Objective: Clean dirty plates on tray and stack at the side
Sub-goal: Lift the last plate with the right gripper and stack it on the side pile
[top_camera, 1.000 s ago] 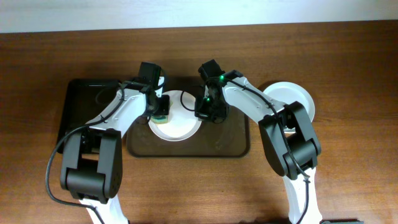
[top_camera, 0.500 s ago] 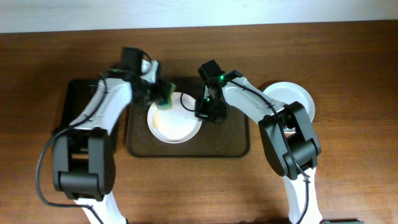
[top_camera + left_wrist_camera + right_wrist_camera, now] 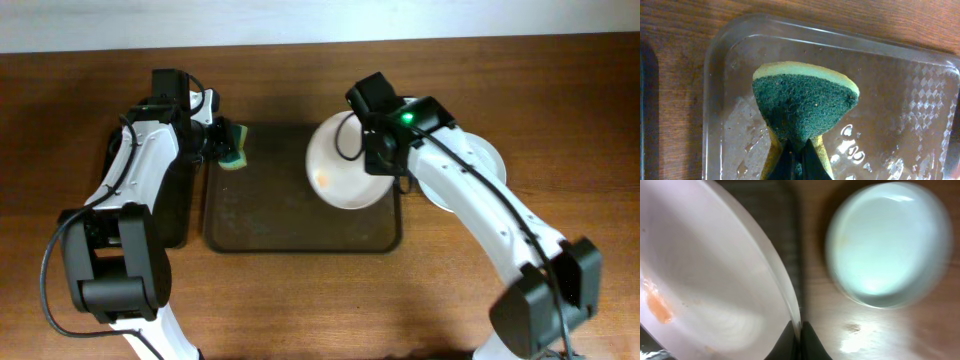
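A black tray (image 3: pixel 180 215) lies at the left of the desk (image 3: pixel 560 80), under the left arm. The left end effector (image 3: pixel 222 145) is clamped tight on a green-and-yellow sponge (image 3: pixel 805 105), which is over the left rim of the brown tray (image 3: pixel 290 215). The tray's floor shows wet streaks and is otherwise bare on the left. Over its far right corner, the right end effector (image 3: pixel 800 340) pinches the rim of a white plate (image 3: pixel 340 175), fingers closed on the edge. That plate carries an orange smear (image 3: pixel 657 305). Just right of the tray, a pale mint plate (image 3: pixel 890 245) rests on the desk.
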### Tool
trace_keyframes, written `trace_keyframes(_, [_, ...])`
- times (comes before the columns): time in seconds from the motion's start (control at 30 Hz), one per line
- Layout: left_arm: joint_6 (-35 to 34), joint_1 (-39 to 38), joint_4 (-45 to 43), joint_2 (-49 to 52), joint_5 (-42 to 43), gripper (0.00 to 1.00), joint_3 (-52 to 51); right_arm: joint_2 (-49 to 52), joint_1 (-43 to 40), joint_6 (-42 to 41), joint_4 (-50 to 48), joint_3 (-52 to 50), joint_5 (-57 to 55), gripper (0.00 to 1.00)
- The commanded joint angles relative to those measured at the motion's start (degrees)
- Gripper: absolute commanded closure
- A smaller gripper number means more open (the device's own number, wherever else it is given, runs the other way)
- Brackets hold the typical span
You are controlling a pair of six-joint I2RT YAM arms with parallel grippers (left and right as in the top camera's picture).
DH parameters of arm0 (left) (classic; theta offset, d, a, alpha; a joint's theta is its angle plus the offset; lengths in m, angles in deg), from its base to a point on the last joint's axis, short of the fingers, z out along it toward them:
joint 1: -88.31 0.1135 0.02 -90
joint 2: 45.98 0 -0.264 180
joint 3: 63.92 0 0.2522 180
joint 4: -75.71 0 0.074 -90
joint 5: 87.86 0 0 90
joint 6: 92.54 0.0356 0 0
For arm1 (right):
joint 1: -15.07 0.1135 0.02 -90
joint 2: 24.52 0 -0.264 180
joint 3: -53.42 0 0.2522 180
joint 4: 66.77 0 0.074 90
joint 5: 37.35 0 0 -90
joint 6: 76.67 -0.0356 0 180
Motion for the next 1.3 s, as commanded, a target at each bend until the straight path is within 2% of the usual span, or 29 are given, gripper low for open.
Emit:
trace_keyframes(0.0, [-0.26, -0.02, -0.07, 0.55, -0.07, 0.99, 0.79, -7.58, -0.26, -7.48, 5.22, 0.24, -21.66, 0.96])
trace_keyframes(0.13, [-0.26, -0.02, -0.07, 0.52, -0.09, 0.99, 0.79, -9.51, -1.42, -16.06, 14.10, 0.17, -37.16, 0.96])
trace_keyframes(0.2, [-0.26, -0.02, -0.04, 0.55, -0.07, 0.99, 0.79, -9.03, -4.55, -19.58, 15.45, -0.63, -41.05, 0.96])
trace_keyframes(0.33, [-0.26, -0.02, -0.07, 0.55, -0.11, 0.99, 0.79, -7.69, -10.80, -21.16, 14.82, -1.46, -40.98, 0.96])
trace_keyframes(0.43, [-0.26, -0.02, -0.04, 0.55, -0.66, 0.99, 0.79, -7.72, -10.54, -19.06, 12.79, -1.44, -35.58, 0.96])
trace_keyframes(0.47, [-0.26, -0.02, -0.07, 0.55, -0.68, 0.99, 0.79, -7.72, -9.14, -14.56, 9.68, -1.44, -30.67, 0.96])
trace_keyframes(0.57, [-0.26, -0.02, -0.04, 0.55, -0.70, 0.99, 0.79, -7.72, -3.32, -12.70, 5.90, -1.44, -30.21, 0.96])
trace_keyframes(0.77, [-0.26, -0.02, 0.50, 0.55, -3.04, 0.99, 0.79, -7.69, 6.40, -10.97, 5.70, -1.44, -42.88, 0.96])
trace_keyframes(1.03, [-0.26, -0.02, 0.50, 0.55, -3.04, 0.99, 0.79, -7.69, 20.61, -7.98, 2.99, -1.44, -69.07, 0.96])
trace_keyframes(1.27, [-0.26, -0.02, 0.50, 0.52, -3.04, 0.99, 0.79, -7.69, 21.97, -7.34, 0.81, -1.42, -69.68, 0.96])
